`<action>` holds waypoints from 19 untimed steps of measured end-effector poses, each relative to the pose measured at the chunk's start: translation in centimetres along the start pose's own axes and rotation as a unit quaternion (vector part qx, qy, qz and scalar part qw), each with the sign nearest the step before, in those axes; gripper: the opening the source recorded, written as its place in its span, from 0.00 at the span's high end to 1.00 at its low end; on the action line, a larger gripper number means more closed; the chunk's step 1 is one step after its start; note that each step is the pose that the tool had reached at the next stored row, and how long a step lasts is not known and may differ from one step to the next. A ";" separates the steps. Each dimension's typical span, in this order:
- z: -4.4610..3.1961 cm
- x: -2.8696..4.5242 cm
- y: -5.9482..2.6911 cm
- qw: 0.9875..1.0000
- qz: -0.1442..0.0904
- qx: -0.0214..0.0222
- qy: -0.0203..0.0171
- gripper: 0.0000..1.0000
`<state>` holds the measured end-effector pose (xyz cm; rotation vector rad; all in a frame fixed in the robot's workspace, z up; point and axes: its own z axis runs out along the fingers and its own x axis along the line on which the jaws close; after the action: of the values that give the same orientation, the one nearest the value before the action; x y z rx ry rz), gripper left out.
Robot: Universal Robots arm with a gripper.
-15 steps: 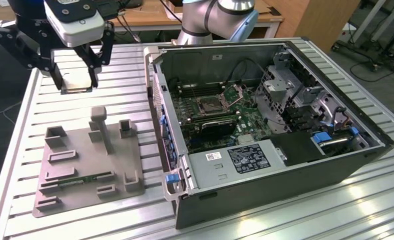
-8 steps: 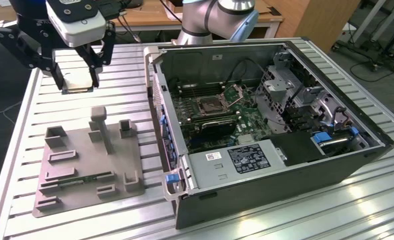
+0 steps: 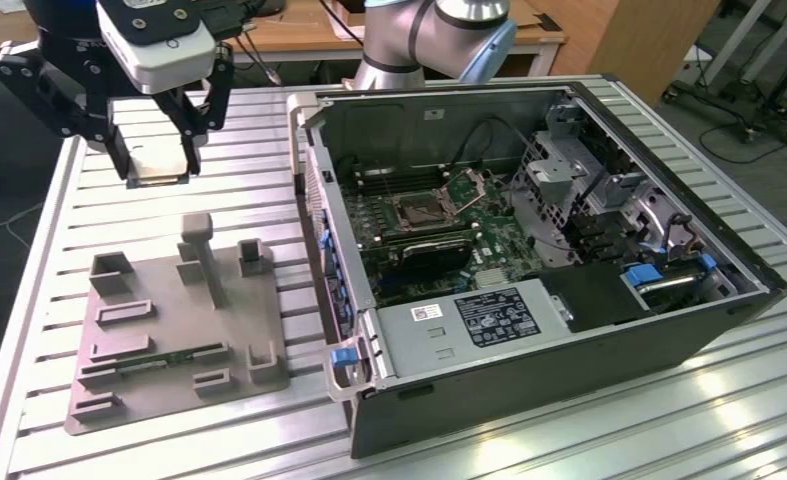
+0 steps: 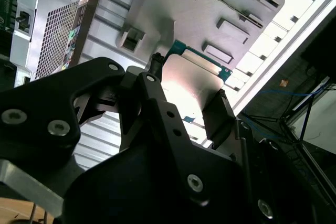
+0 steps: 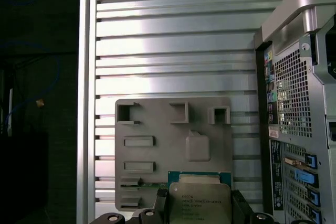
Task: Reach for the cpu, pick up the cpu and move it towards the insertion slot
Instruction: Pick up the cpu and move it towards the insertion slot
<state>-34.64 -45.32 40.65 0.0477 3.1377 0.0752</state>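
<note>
My gripper (image 3: 157,165) hangs in the air above the slatted table, to the exterior view's left of the open computer case. It is shut on the cpu (image 3: 161,179), a thin square chip with a pale silver top, gripped by two opposite edges. Both wrist views show the cpu (image 5: 199,203) (image 4: 191,85) between the black fingers (image 5: 160,203), with the grey plastic tray (image 5: 157,156) below and beyond it. The insertion slot (image 3: 415,212), a silver-framed socket with its hinged plate raised, lies on the green board inside the case, well to the exterior view's right of the gripper.
The grey tray (image 3: 166,320) with raised posts and recesses lies on the table (image 3: 60,220) below the gripper. The case's upright side wall (image 3: 316,200) stands between gripper and socket. Cables, a drive cage (image 3: 573,170) and a power supply (image 3: 487,315) crowd the case.
</note>
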 end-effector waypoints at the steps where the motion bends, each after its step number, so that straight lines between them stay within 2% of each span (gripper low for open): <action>1: 0.00 -0.03 0.00 1.000 0.000 0.000 0.000 0.45; 19: 0.00 -0.48 0.01 1.000 0.000 0.000 0.000 0.45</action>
<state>-34.16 -45.32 40.65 0.0477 3.1377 0.0752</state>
